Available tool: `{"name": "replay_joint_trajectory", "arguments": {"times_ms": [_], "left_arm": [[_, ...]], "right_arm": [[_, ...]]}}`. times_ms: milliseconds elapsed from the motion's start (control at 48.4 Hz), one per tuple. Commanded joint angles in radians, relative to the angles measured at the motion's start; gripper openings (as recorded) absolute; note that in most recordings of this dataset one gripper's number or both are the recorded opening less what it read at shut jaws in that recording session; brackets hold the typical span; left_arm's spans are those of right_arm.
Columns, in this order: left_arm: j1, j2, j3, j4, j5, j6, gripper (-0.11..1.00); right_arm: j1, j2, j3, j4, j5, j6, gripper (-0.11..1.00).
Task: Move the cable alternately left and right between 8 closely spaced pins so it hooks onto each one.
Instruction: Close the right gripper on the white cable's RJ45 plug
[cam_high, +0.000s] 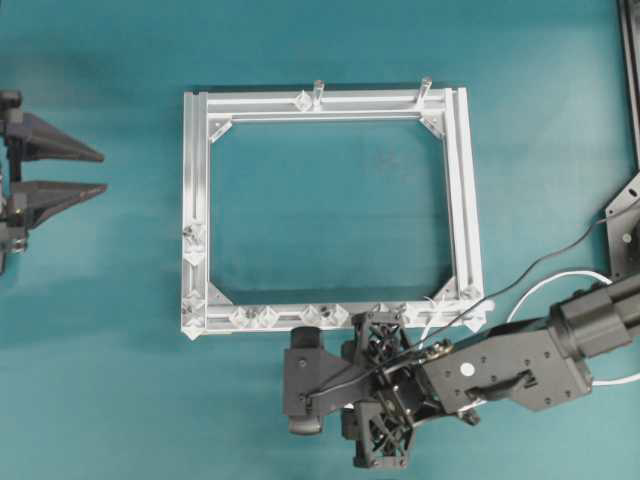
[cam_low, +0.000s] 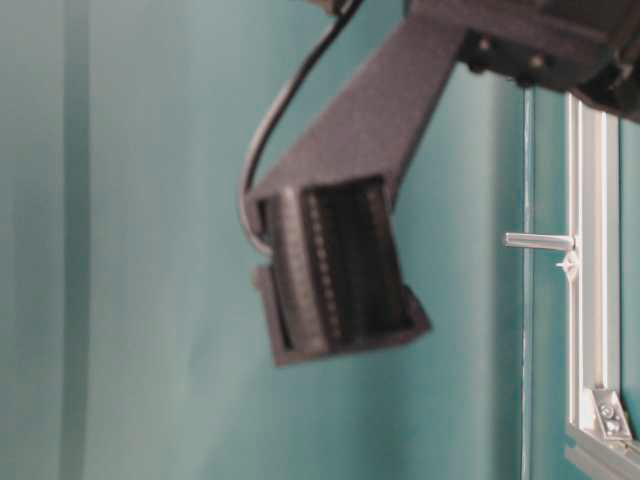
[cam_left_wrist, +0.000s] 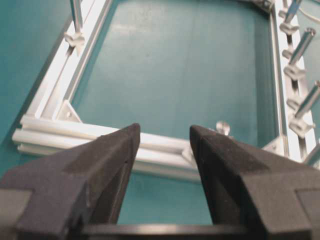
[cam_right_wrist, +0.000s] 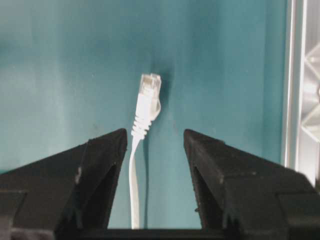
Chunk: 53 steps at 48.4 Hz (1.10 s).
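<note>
Cable (cam_right_wrist: 142, 120) lies between the right pincer's (cam_right_wrist: 154, 142) spread fingers — untouched; left pincer (cam_left_wrist: 164, 142) spread too.

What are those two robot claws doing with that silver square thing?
Two robot arms work over a square silver aluminium frame on a teal table. The job is to zigzag a thin white cable with a small plug between the tiny shiny pins on the frame's near rail. Right now the right gripper is open, with the cable's plug end lying loose between its fingers, outside the frame. The left gripper is open too, off to the side, holding nothing. I can't see the cable hooked on any pin.
</note>
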Motion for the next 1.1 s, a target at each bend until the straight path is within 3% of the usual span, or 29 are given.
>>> {"name": "replay_joint_trajectory", "arguments": {"times_ms": [0,372,1075], "left_arm": [[-0.002,-0.021,0.002,0.005,0.018,0.0,0.57],[-0.002,-0.087,0.046,0.003,0.028,0.0,0.57],[-0.002,-0.089,0.06,0.005,0.028,0.002,0.57]], "right_arm": [[0.005,-0.011,-0.035,-0.005,-0.003,0.002,0.54],[0.005,0.048,-0.075,-0.005,-0.003,0.003,0.54],[0.005,0.112,-0.092,-0.005,0.0,0.008,0.54]]}}
